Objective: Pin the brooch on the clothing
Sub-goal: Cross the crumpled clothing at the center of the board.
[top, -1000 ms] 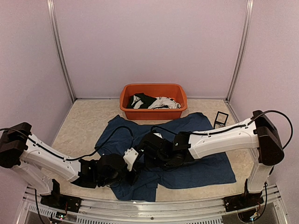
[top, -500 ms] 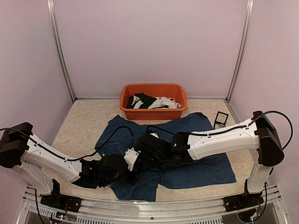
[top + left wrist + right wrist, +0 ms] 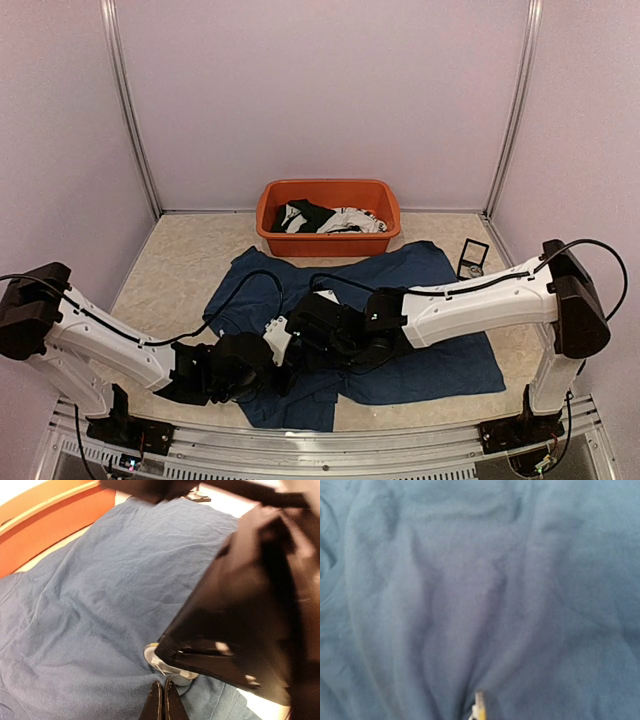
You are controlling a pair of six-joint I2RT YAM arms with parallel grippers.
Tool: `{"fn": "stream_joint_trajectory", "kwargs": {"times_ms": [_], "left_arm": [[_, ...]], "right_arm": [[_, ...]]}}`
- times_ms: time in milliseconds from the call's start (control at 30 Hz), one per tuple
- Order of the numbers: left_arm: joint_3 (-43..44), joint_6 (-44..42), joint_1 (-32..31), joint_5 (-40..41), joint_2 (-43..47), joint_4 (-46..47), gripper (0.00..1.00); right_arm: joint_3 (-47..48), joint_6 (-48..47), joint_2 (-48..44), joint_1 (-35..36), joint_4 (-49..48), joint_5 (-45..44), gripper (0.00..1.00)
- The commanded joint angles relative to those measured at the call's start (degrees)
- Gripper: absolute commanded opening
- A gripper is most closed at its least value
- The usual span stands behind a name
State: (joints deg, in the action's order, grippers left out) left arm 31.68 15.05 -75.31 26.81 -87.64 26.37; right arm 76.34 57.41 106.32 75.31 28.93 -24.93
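Behind clothing (image 3: pixel 430 270), tub (image 3: pixel 268 222); right arm (image 3: pixel 470 300) half-hides probable brooch (image 3: pixel 159 662).

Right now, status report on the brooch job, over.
Left pincer and right pincer both shut, close together over the shirt. Silvery brooch on the fabric at their tips. Nothing blocking.

The left gripper (image 3: pixel 161 686) has its fingers pressed together over the navy clothing (image 3: pixel 100 590). Just beyond them, a pale round brooch (image 3: pixel 167 666) peeks from under the black right arm (image 3: pixel 250 615). The orange tub (image 3: pixel 45 527) sits at the back.
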Motion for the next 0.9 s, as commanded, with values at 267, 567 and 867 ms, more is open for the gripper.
{"fn": "stream_joint_trajectory", "kwargs": {"times_ms": [267,567,867], "left_arm": [[1.1,1.7,0.0,1.8,-1.1,-3.4,0.00],[1.1,2.0,0.1,3.3,-0.9,-4.0,0.00],[0.8,2.4,0.1,4.7,-0.5,-4.1,0.00]], "right_arm": [[-3.2,-2.5,-6.3,2.4,-3.5,0.3,0.00],[-3.5,-4.1,-5.4,2.6,-3.1,2.7,0.00],[-2.5,-8.6,-3.6,3.3,-3.1,8.8,0.00]]}}
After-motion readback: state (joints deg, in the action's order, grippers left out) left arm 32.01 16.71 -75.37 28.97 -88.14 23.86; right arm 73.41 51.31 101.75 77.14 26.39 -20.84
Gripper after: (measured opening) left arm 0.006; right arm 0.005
